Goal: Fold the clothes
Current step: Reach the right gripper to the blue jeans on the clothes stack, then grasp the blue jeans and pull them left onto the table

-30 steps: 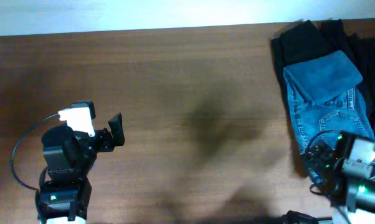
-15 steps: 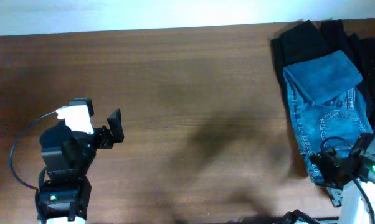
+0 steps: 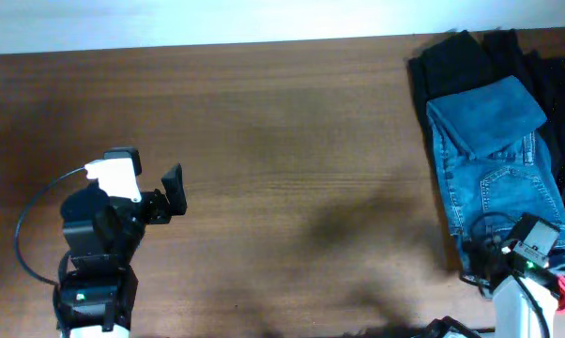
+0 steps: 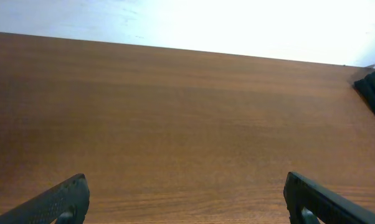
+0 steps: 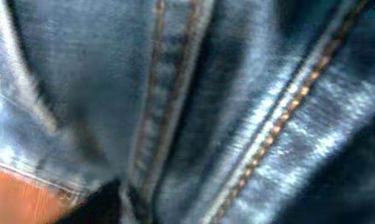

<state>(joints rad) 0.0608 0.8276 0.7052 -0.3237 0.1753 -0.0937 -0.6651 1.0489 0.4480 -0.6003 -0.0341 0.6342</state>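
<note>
Denim fills the right wrist view, blurred and very close, so I cannot tell whether the right tool [image 3: 484, 255] is open or clamped on cloth. It sits at the near end of the jeans [image 3: 494, 174]. One pair of jeans lies at the right edge of the tabletop [image 3: 292, 141], partly over black garments [image 3: 451, 66] that the frame cuts off and whose number is unclear. The left tool [image 3: 173, 192] hangs wide open above brown wood, well apart. A white wall [image 3: 264, 19] runs behind.

PLACE: robot lab or test bench | SIGNS: left arm [image 3: 99, 230] and right arm [image 3: 525, 286] mounted at wood-grain table [image 3: 264, 113]; plain white wall [image 3: 217, 19]; loose black cable [image 3: 21, 235]; green status light [image 3: 80, 299]
</note>
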